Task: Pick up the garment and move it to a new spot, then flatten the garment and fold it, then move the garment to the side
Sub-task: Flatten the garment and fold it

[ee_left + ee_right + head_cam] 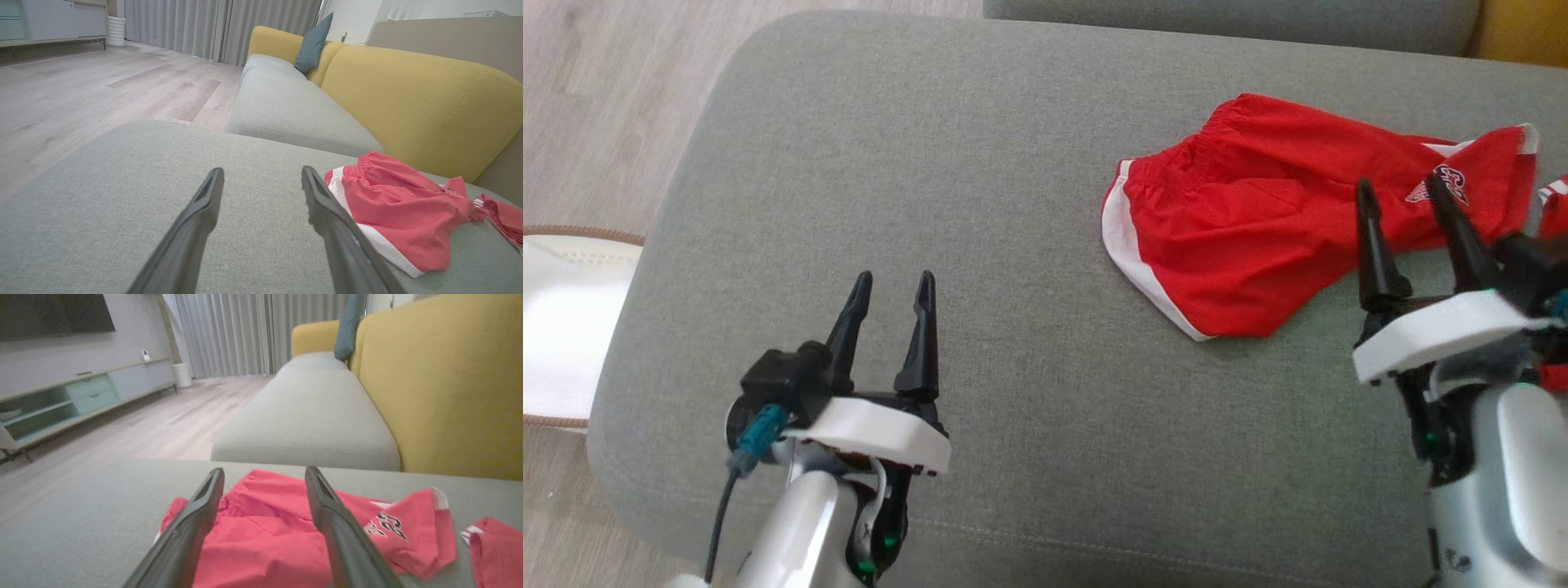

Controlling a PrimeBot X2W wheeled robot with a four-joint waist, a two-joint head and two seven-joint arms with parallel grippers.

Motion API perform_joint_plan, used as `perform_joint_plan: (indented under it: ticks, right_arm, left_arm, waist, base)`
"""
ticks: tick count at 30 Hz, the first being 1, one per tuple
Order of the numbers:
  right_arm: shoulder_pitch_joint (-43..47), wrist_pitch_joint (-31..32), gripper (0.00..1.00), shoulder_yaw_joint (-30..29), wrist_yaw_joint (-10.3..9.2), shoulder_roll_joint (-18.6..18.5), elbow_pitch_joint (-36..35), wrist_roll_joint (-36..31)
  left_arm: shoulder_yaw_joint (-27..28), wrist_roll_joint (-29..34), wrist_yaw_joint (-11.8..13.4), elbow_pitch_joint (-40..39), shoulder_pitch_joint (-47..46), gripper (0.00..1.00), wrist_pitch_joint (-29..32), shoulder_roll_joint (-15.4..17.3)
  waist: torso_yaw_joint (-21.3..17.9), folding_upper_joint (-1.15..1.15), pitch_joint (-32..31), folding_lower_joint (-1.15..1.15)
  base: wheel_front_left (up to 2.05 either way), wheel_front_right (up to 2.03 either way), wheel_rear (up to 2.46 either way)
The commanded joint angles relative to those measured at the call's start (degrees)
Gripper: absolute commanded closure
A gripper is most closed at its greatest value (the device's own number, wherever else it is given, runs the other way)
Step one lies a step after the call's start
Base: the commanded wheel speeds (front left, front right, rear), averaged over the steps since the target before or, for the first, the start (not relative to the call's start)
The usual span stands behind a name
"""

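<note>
Nearest us on the left, the left pincer (893, 279) hangs over the near-left part of the broad grey woven-fabric sofa seat (1013, 204). Its two dark fingers are spread apart with nothing between them and bare grey cloth under the tips. From its own wrist camera the left pincer (262, 173) points out across the seat, with the garment off to its right.

Over on the near right, the right pincer (1400, 186) is spread wide too, and nothing is pinched. Its fingertips sit over the pair of red fabric shorts with white trim (1241, 237); I can't tell whether they touch the cloth. In the right wrist view the right pincer (264, 473) frames the shorts (265, 539) between its open fingers.

The shorts (400, 212) lie rumpled on the far-right part of the seat, with the gathered waistband toward the far side and a printed number on the right leg. Just right of them is another scrap of red cloth with white stripes (1553, 208); I can't say if it's the same piece.

Farther out there's a second grey seat cushion (286, 110), with a mustard-yellow upholstered backrest (429, 106) along the right. A teal pillow (312, 45) leans at the far end. Pale wood plank flooring (596, 106) runs off to the left, and grey pleated curtains (204, 24) close the far wall.
</note>
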Motion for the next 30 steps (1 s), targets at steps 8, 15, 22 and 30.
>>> perform_joint_plan:
  ticks: [8, 15, 22, 30]
  right_arm:
    - [3.46, -15.22, 0.00, 4.13, 0.37, 0.20, -0.45, -2.54]
    - [9.77, -21.00, 0.00, 4.30, 0.37, 1.46, 0.66, -3.94]
    - [13.64, -22.65, 0.00, 5.53, 0.37, 1.64, 1.36, -2.64]
    - [13.38, -23.04, 0.00, 6.17, 0.37, 1.65, 1.81, -2.73]
  left_arm:
    - [3.54, -0.31, -0.43, -3.53, -1.61, 0.00, -0.70, 0.39]
    - [4.27, -1.48, -1.79, -5.45, 0.14, 0.00, -0.70, 0.39]
    - [5.65, -1.19, -2.20, -6.91, 2.58, 0.00, -0.70, 0.39]
    - [5.80, -1.28, -2.37, -7.46, 3.12, 0.00, -0.70, 0.39]
  waist:
    - [-1.88, 0.00, -0.96, 0.00]
    - [-4.21, 0.00, -2.20, 0.00]
    - [-6.45, 0.00, -3.18, 0.00]
    - [-7.14, 0.00, -3.03, 0.00]
  base:
    - [0.00, 0.00, 0.00]
    - [0.00, 0.00, 0.00]
    - [0.00, 0.00, 0.00]
    - [0.00, 0.00, 0.00]
